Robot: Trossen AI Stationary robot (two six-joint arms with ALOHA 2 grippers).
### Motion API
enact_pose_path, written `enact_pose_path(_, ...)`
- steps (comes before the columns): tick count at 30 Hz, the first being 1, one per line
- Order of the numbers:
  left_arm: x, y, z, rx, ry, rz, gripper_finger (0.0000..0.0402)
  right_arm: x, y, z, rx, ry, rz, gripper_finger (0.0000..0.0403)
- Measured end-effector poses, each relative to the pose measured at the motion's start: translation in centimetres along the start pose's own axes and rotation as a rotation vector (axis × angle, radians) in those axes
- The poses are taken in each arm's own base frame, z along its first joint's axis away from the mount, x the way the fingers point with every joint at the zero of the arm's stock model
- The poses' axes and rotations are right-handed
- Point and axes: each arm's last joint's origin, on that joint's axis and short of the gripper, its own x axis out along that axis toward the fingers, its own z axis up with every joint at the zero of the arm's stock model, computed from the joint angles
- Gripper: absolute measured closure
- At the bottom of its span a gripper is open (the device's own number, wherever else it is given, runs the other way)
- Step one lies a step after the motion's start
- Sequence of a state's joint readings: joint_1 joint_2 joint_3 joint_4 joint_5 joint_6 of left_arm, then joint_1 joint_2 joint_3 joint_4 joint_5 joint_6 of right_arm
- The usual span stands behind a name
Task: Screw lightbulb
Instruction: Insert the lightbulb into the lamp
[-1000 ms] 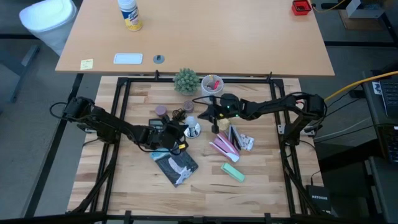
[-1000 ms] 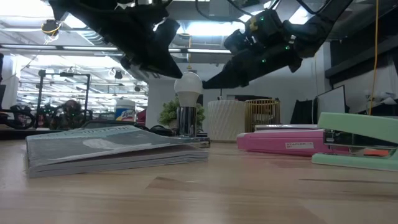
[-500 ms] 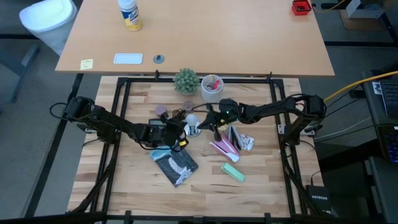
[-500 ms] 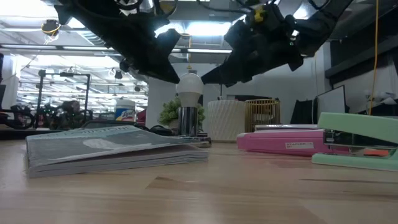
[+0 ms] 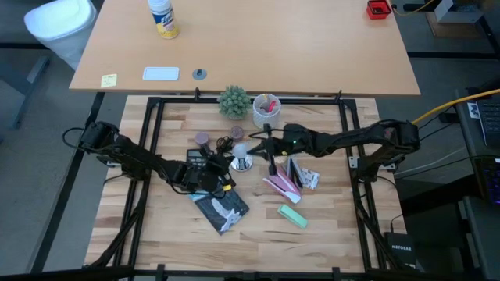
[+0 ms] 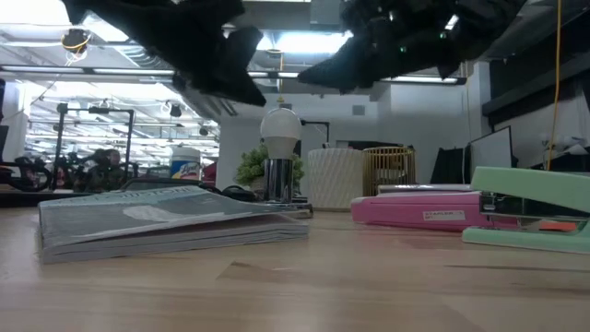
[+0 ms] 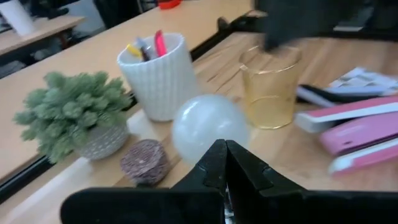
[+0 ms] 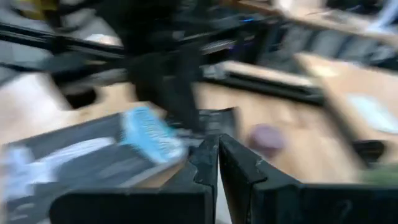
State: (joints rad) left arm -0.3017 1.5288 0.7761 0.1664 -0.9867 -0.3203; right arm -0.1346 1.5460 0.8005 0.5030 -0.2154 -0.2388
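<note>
My left gripper (image 7: 225, 163) was clenched with nothing between its fingers, its tips pressed together just short of the lightbulb (image 7: 209, 127), which stood beyond them in the left wrist view. My right gripper (image 8: 217, 155) was likewise pinched closed on nothing, poised above the table (image 5: 336, 226) to the right of the bulb, not touching it. In the overhead view the two grippers, left (image 5: 221, 165) and right (image 5: 260, 144), flanked the lightbulb (image 5: 240, 149) from opposite sides.

The frosted white bulb stood upright, globe on top, its narrow end down in a shiny metal base (image 6: 277, 180) near the middle of the wooden table, as the table-level view (image 6: 280, 126) showed.

Behind the bulb stood a small potted plant (image 7: 71, 113), a white ribbed cup of pens (image 7: 158, 74) and an amber translucent cup (image 7: 270, 87), with a small dark round lid (image 7: 144, 162) near the plant. A grey book (image 5: 222, 206) lay in front of my left gripper, a pink stapler (image 5: 281, 183) and a mint-green stapler (image 5: 293, 215) to the right.
</note>
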Motion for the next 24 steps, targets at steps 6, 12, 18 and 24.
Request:
enact_pose_path(6, -0.3, -0.7, -0.3, -0.090, 0.010, -0.061, 0.0401, -0.2, -1.8, -0.4, -0.089, 0.022, -0.165, 0.0382)
enact_pose_path(12, 1.0, -1.8, -1.9, -0.045, 0.026, -0.051, 0.0401, 0.7, -2.7, -2.7, -0.065, 0.094, -0.150, 0.0382)
enact_pose_path(18, 1.7, -1.4, -2.2, -0.040, 0.019, 0.018, 0.0401, 1.2, -2.5, -3.5, -0.017, 0.104, -0.102, 0.0382)
enact_pose_path(24, 1.7, -1.3, -2.2, -0.026, 0.009, 0.062, 0.0401, 1.4, -2.2, -3.8, 0.039, 0.107, -0.040, 0.0382)
